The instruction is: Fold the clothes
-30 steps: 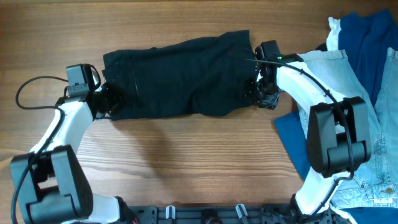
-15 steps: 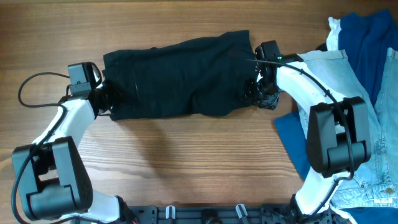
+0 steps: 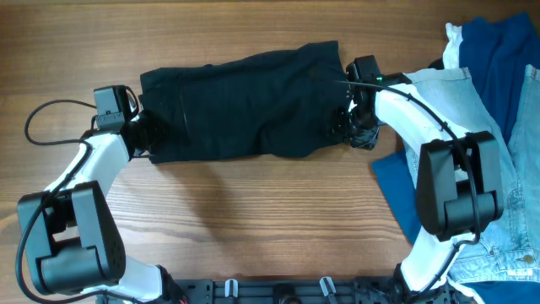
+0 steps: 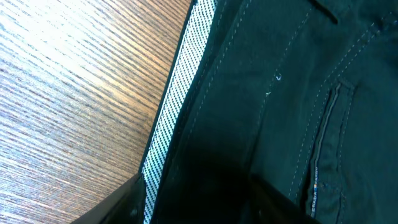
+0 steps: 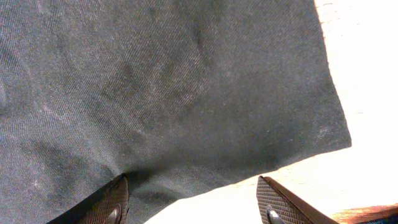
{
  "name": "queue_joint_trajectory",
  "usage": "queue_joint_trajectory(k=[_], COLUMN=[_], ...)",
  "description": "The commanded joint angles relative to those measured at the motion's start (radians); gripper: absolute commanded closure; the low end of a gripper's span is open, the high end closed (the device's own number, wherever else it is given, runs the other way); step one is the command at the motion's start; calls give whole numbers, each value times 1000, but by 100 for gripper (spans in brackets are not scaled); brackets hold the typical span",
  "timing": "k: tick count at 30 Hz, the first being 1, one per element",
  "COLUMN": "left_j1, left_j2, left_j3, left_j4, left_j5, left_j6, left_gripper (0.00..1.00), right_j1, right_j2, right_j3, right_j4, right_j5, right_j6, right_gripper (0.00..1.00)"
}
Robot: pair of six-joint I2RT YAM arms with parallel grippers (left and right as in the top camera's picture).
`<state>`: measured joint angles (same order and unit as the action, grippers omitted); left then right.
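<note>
black shorts with a white-dotted edge band, light-blue jeans, dark blue cloth, brown wood-grain table.

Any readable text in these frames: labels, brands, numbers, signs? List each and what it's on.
No readable text in any view.
Black cloth shorts: no print or legible tag. The white dotted waistband trim is a pattern, not lettering.
Light-blue denim jeans: no label legible.
White robot arms: no markings can be made out at this size.

Overhead cam straight down; wrist cams v. close on black shorts.
</note>
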<state>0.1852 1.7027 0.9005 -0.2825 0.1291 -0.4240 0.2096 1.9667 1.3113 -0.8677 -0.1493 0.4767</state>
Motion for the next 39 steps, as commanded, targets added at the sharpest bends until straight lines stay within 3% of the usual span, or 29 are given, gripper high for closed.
queue_joint_trajectory(k=[1,3,5,11,12,13,14,22,25,29,31,34,39], left_j1=[-5,-5,-5,4,8,14,18,20,20,20,20,21,53], left_j2=[11,11,10,-29,-41,-49,-50,18,45,50,50,37,-60], left_j3=[0,0,0,0,1,1,1,0,0,0,0,1,1], left_j4=[5,4,-7,-85,-84,-75,-64,-3,18,14,12,-35,-301], left_j5=[16,16,16,6,-11,-32,-38,35,65,107,107,106,105], left_j6=[2,2,3,58,58,58,59,58,58,58,58,81,76], left_gripper=[64,75,96,96,89,50,36,39,48,68,85,96,96], right_j1=[6,6,6,6,6,6,6,6,6,6,6,6,6], right_j2=[18,18,18,18,18,18,18,18,18,18,18,18,27], right_j3=[3,3,3,3,3,3,3,3,3,3,3,3,3], right_j4=[-3,-6,-5,-8,-8,-8,-8,-5,-6,-6,-6,-8,-25], right_j5=[-10,-10,-10,-10,-10,-10,-10,-10,-10,-9,-9,-9,1], right_j6=[-3,-4,-3,-3,-3,-3,-3,-2,-2,-2,-2,-2,81], right_gripper=[34,34,34,34,34,33,34,34,34,34,34,34,35])
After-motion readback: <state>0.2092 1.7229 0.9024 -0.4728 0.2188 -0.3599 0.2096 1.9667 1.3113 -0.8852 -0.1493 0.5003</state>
